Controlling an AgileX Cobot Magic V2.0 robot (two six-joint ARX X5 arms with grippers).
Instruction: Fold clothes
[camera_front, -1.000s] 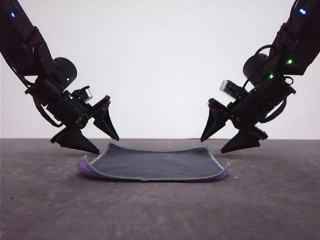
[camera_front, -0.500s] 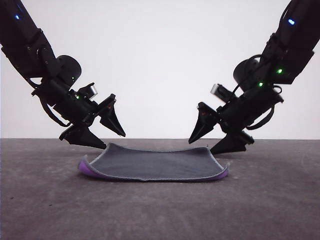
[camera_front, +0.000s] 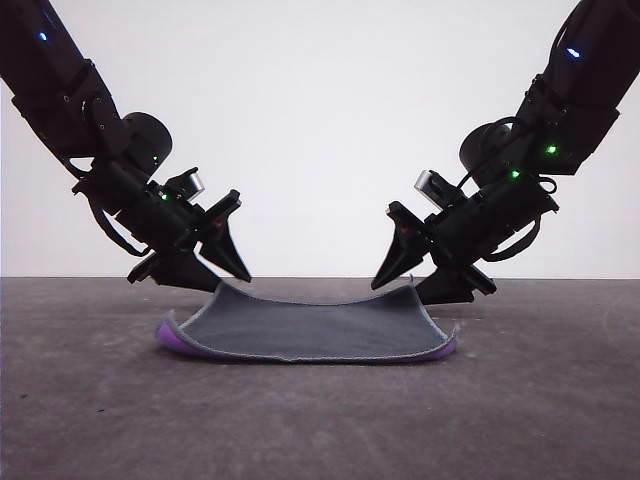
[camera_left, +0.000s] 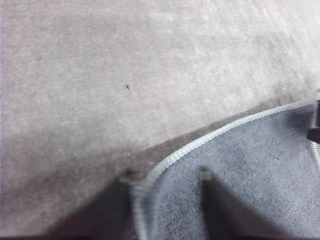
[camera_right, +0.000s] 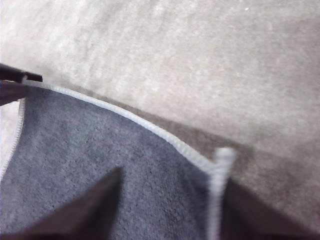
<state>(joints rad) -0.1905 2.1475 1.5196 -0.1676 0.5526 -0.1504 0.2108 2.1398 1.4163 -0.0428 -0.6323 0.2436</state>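
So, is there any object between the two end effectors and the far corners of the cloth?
Nothing visible. The left end effector and right end effector each straddle a far corner of the grey cloth, fingers open.

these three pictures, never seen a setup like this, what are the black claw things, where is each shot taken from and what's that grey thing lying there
The black claws are the grippers of two robot arms. The front view looks forward over a grey table: the left gripper comes in from the left, the right gripper from the right.

The other two pictures come from small cameras on each arm's wrist, looking down past its fingers: the left gripper and the right gripper.

On the table lies a small cloth, dark grey on top, purple underneath, with pale stitched edging. Each gripper is open, with one finger over and one under a far corner of the cloth. Those corners curl up a little. Neither gripper has closed on it yet.
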